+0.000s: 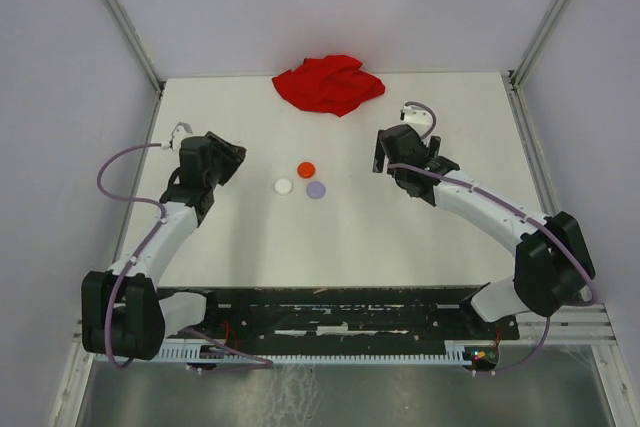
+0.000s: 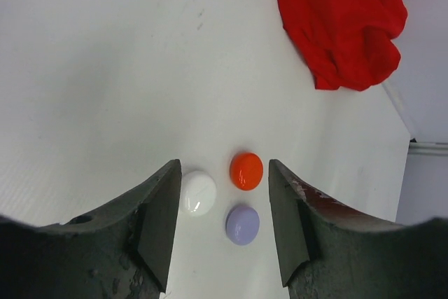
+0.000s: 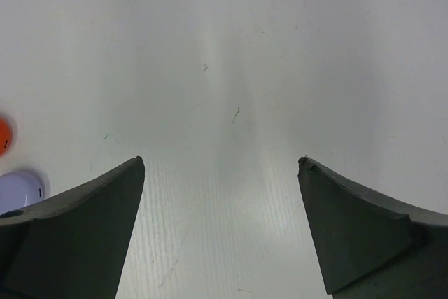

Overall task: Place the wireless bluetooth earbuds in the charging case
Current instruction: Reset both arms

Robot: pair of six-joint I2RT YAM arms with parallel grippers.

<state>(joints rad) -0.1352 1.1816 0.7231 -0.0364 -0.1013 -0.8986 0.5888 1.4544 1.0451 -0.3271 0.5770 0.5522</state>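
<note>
The left claw (image 2: 224,164) is held partly open and empty, with three discs (image 2: 242,224) seen just ahead of it. The right claw (image 3: 220,160) is spread wide, nothing gripped.

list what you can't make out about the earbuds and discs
- Earbuds: none shows in any view; the red cloth could hide them.
- Red disc: right wrist view, cut by the left edge.
- Lavender disc: same view, partly behind a jaw.
- Disc seams: too small from the top.

glossy smooth plastic orange disc (image 2: 246,171); soft red cloth (image 2: 339,22); matt white table (image 2: 105,68).
</note>
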